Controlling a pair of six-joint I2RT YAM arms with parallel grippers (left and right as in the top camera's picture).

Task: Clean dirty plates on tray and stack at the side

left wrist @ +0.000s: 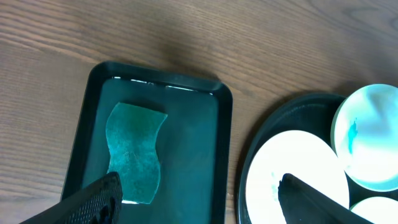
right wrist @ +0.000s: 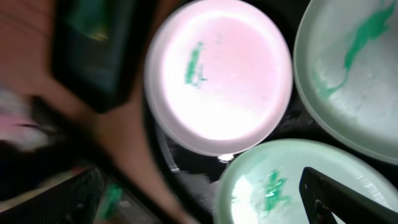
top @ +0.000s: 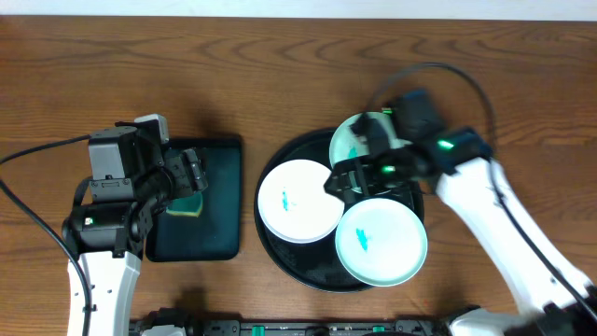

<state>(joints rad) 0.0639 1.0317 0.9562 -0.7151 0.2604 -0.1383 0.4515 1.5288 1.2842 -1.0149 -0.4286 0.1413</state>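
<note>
Three plates lie on the round black tray (top: 280,252). The white plate (top: 298,201) is at its left, one mint plate (top: 381,243) at its front right, and another mint plate (top: 347,142) at the back, partly under my right arm. Each carries a teal smear. My right gripper (top: 353,177) hovers open over the tray's middle; in the blurred right wrist view it (right wrist: 199,186) spans the white plate (right wrist: 217,74) and the near mint plate (right wrist: 292,180). My left gripper (top: 194,175) stands open above a teal sponge (left wrist: 134,152), holding nothing.
The sponge lies in a dark-green rectangular tray (top: 219,219) left of the black tray. A black cable (top: 28,210) runs along the table's left. Brown wood tabletop (top: 280,65) stretches behind both trays.
</note>
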